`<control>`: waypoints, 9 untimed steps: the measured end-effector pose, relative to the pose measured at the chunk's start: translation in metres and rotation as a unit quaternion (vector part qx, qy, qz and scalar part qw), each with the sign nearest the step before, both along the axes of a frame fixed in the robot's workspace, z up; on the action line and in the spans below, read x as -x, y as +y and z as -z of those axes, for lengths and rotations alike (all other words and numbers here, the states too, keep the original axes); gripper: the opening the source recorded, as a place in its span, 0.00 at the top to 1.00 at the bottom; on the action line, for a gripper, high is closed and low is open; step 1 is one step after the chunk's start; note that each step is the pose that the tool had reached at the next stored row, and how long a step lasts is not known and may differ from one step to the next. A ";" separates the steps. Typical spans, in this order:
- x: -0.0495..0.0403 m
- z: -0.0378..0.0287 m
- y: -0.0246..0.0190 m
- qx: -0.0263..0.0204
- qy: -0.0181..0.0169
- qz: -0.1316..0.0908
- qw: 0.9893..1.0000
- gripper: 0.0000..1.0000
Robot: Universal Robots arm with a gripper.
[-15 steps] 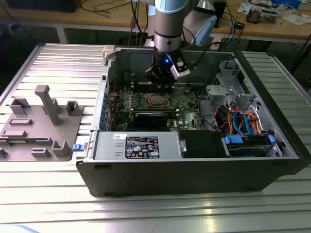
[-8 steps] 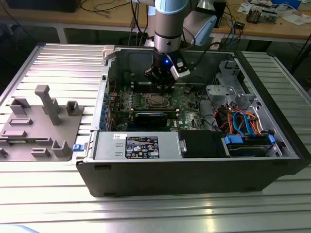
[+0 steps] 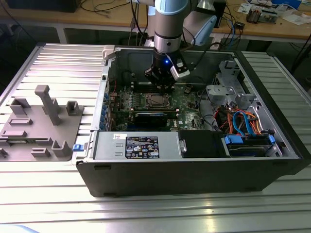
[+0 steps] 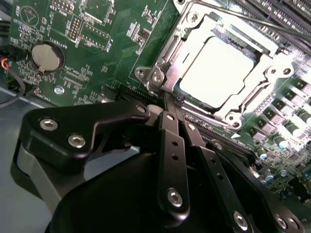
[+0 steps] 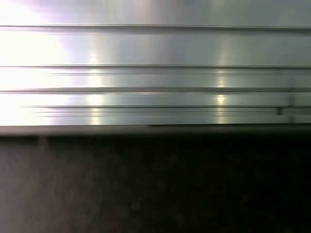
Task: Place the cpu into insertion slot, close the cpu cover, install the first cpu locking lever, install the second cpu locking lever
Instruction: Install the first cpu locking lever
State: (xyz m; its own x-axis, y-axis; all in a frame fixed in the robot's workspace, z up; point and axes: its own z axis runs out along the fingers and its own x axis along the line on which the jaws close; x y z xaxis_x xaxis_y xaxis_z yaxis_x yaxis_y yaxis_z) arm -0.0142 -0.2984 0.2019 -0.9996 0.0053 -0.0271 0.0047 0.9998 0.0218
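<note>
The pale silvery cpu [image 4: 216,68] lies flat in the insertion slot [image 3: 155,100] on the green motherboard. The cpu cover [image 4: 170,53], a silver metal frame, lies down around it. A thin locking lever rod [image 4: 243,22] runs along the socket's far side. My gripper [image 4: 168,102] is shut, and its two black fingers [image 4: 172,145] meet in a point at the socket's corner by a lever hook. In the exterior view the gripper [image 3: 163,87] hangs straight down inside the open computer case, just behind the socket.
A coin battery [image 4: 47,56] sits on the motherboard [image 4: 97,73]. A black heatsink bar [image 3: 155,116] and the power supply [image 3: 136,145] lie in front of the socket. Cabled drive bays [image 3: 243,121] are at the exterior view's right, a grey fixture tray [image 3: 39,126] at its left.
</note>
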 end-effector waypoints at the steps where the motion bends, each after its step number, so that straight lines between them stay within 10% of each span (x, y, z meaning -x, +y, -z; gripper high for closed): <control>1: 0.0000 -0.0007 0.0000 0.000 0.000 0.000 1.000 0.89; 9: 0.0000 -0.0085 0.0000 0.000 0.000 0.000 1.000 0.89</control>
